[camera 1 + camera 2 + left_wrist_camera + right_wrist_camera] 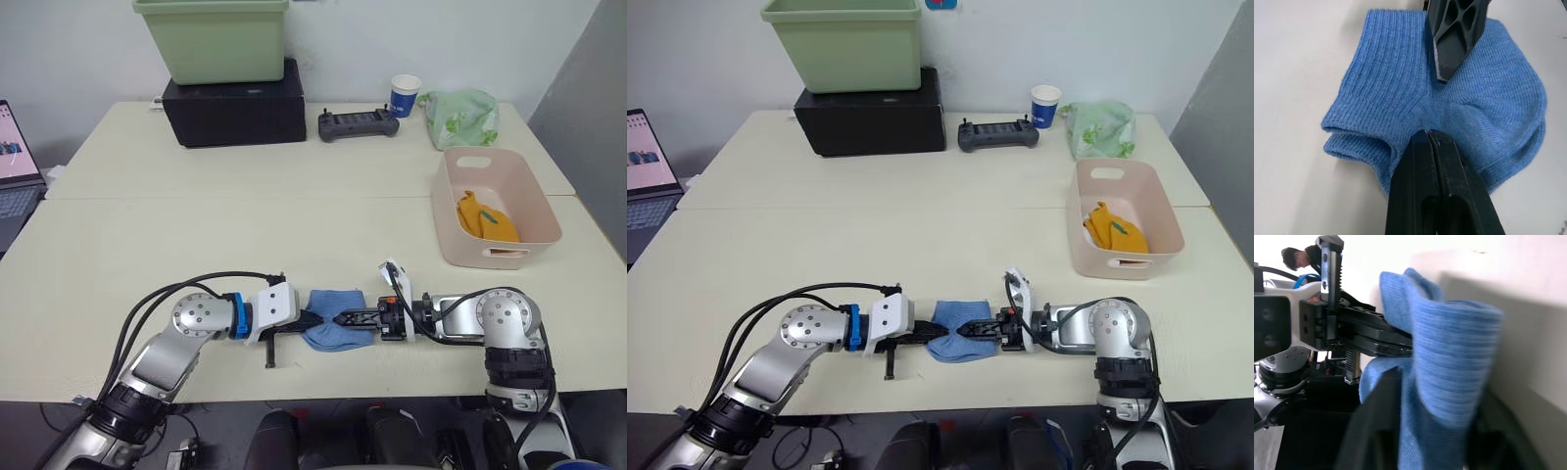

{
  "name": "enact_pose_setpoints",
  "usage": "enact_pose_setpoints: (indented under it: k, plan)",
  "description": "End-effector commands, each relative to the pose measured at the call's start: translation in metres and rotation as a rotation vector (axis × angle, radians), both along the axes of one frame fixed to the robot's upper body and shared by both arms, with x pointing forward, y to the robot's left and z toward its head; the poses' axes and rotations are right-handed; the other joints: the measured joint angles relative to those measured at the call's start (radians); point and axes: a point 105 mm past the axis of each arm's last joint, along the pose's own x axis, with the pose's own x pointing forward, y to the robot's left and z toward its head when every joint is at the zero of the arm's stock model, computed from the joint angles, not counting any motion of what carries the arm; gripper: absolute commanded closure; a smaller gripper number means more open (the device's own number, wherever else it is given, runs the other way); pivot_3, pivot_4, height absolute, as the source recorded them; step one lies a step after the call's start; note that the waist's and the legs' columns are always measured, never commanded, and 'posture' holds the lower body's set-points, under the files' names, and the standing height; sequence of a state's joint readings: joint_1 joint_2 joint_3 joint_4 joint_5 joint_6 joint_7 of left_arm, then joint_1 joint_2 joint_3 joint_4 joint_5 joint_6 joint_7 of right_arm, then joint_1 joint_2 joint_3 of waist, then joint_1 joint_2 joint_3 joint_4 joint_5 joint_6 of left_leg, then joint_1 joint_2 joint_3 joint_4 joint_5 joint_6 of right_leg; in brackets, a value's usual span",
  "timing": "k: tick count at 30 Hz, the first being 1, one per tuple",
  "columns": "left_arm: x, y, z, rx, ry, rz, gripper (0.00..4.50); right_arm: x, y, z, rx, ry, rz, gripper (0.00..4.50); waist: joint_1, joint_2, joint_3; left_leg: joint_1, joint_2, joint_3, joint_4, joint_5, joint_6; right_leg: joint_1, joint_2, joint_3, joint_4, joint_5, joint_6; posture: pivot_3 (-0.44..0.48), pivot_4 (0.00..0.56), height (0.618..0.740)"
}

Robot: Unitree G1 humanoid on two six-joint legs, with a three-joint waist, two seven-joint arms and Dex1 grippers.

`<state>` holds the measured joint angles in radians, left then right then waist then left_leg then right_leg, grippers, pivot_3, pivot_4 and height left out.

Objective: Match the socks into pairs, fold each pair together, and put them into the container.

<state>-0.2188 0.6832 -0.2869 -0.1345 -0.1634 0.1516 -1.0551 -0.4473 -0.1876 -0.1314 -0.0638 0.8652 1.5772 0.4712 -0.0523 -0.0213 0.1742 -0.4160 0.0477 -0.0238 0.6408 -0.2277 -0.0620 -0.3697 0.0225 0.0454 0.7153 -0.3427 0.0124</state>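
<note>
Left eye view: the cream table (196,225) carries most items; positions below are referenced to the pink container (495,206), which stands on the table's right side. A pale green bin (216,37) sits on a black box (235,108) at the far edge, well left of the container. A green plastic bag (460,116) lies just behind the container, with a blue paper cup (405,95) and a black controller (359,123) beyond it to the left. A laptop (15,166) shows at the far left edge. Inside the container lie folded mustard-orange socks (485,217) with a small green mark. The light blue socks (335,318), stacked and folded, rest on the table near its front edge, forward and left of the container. The left gripper (312,320) has its fingers (1437,191) closed together, pinching the blue fabric's left edge. The right gripper (345,316) meets the socks from the other side; fabric drapes between its fingers (1376,426), which are closing on the fold.
</note>
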Motion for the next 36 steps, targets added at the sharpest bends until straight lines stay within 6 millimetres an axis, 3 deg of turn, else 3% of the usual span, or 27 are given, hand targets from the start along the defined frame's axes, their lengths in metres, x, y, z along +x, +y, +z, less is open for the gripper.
enact_pose_setpoints:
  k: [1, 4, 7, 10, 14, 19, 23, 24, 26, 28, 30, 34, 36]
  plan:
    - [-0.003, 0.009, -0.011, 0.024, 0.067, 0.029, 4.5, 0.002, 0.001, 0.001, -0.016, -0.032, -0.009, 4.36, -0.002, -0.001, -0.001, 0.0, 0.0, 0.0, 0.0, 0.0, 0.0, 0.0, 0.0, 0.0, 0.0, 0.0, 0.0, 0.0, 0.15, 0.74]
    - [-0.001, 0.007, -0.002, -0.011, 0.068, 0.022, 4.5, 0.005, -0.002, 0.006, -0.013, -0.063, -0.021, 4.47, -0.002, -0.001, -0.001, 0.0, 0.0, 0.0, 0.0, 0.0, 0.0, 0.0, 0.0, 0.0, 0.0, -0.002, 0.004, 0.0, 0.15, 0.74]
    - [0.003, 0.005, 0.025, -0.112, 0.09, 0.028, 3.96, 0.008, -0.013, 0.025, -0.032, -0.195, -0.024, 4.5, -0.002, 0.0, 0.001, -0.001, 0.0, 0.0, 0.0, 0.0, 0.0, 0.0, 0.0, -0.001, 0.0, -0.002, 0.004, 0.0, 0.15, 0.74]
    - [0.004, 0.004, 0.057, -0.229, 0.133, 0.048, 3.04, 0.012, -0.025, 0.05, -0.04, -0.338, -0.037, 4.5, 0.001, -0.001, 0.003, -0.006, -0.001, -0.001, 0.001, 0.0, 0.0, -0.004, -0.001, -0.001, 0.0, -0.002, 0.004, 0.0, 0.15, 0.74]
    - [0.008, 0.0, 0.117, -0.406, 0.159, 0.053, 1.78, 0.027, -0.057, 0.113, -0.122, -0.685, -0.121, 4.5, 0.003, -0.001, 0.008, -0.01, -0.001, -0.001, 0.004, 0.0, 0.0, -0.006, -0.001, -0.003, 0.0, -0.002, 0.004, 0.0, 0.15, 0.74]
    - [0.036, -0.035, 0.171, -0.545, 0.04, 0.047, 0.14, 0.052, -0.107, 0.181, -0.406, -1.071, -0.255, 4.5, 0.022, -0.001, 0.009, -0.011, -0.003, 0.0, 0.005, 0.0, 0.0, -0.005, -0.002, -0.004, -0.002, -0.002, 0.004, 0.0, 0.15, 0.74]
    - [0.048, -0.068, 0.197, -0.584, -0.051, -0.027, 0.06, 0.075, -0.157, 0.22, -0.736, -1.319, -0.343, 4.5, 0.025, -0.002, 0.009, -0.011, -0.004, 0.002, 0.004, 0.0, 0.0, -0.005, -0.003, -0.004, -0.005, 0.0, 0.0, 0.0, 0.15, 0.74]
    - [0.056, -0.081, 0.208, -0.586, -0.115, -0.026, 0.06, 0.084, -0.181, 0.229, -0.963, -1.42, -0.342, 4.5, 0.025, -0.002, 0.01, -0.011, -0.004, 0.002, 0.004, 0.0, 0.0, -0.004, -0.003, -0.003, -0.005, 0.0, 0.0, 0.0, 0.15, 0.74]
    - [0.064, -0.098, 0.219, -0.58, -0.183, -0.042, 0.06, 0.092, -0.206, 0.232, -1.253, -1.516, -0.237, 4.5, 0.029, -0.002, 0.01, -0.012, -0.004, 0.003, 0.005, 0.0, 0.0, -0.005, -0.004, -0.003, -0.005, 0.0, 0.0, 0.0, 0.15, 0.74]
    - [0.062, -0.109, 0.225, -0.576, -0.209, -0.089, 0.06, 0.101, -0.219, 0.223, -1.4, -1.527, -0.142, 4.5, 0.024, -0.002, 0.01, -0.012, -0.006, 0.005, 0.005, 0.0, 0.0, -0.006, -0.005, -0.002, -0.006, 0.0, 0.0, 0.0, 0.15, 0.74]
    - [0.059, -0.118, 0.227, -0.572, -0.213, -0.13, 0.06, 0.108, -0.227, 0.208, -1.474, -1.506, -0.039, 4.5, 0.014, -0.002, 0.01, -0.011, -0.005, 0.008, 0.004, 0.001, -0.002, -0.006, -0.006, 0.0, -0.006, 0.0, 0.001, 0.0, 0.15, 0.74]
    - [0.052, -0.132, 0.221, -0.558, -0.204, -0.18, 0.06, 0.126, -0.231, 0.154, -1.553, -1.423, 0.189, 4.5, 0.002, -0.001, 0.011, -0.009, -0.002, 0.01, 0.003, 0.002, -0.003, -0.006, -0.005, 0.001, -0.004, 0.0, 0.0, 0.0, 0.15, 0.74]
    - [0.05, -0.133, 0.218, -0.555, -0.199, -0.181, 0.06, 0.131, -0.228, 0.145, -1.538, -1.417, 0.211, 4.5, 0.002, 0.002, 0.012, -0.009, -0.002, 0.009, 0.003, 0.002, -0.003, -0.006, -0.005, 0.002, -0.003, 0.0, 0.0, 0.0, 0.15, 0.74]
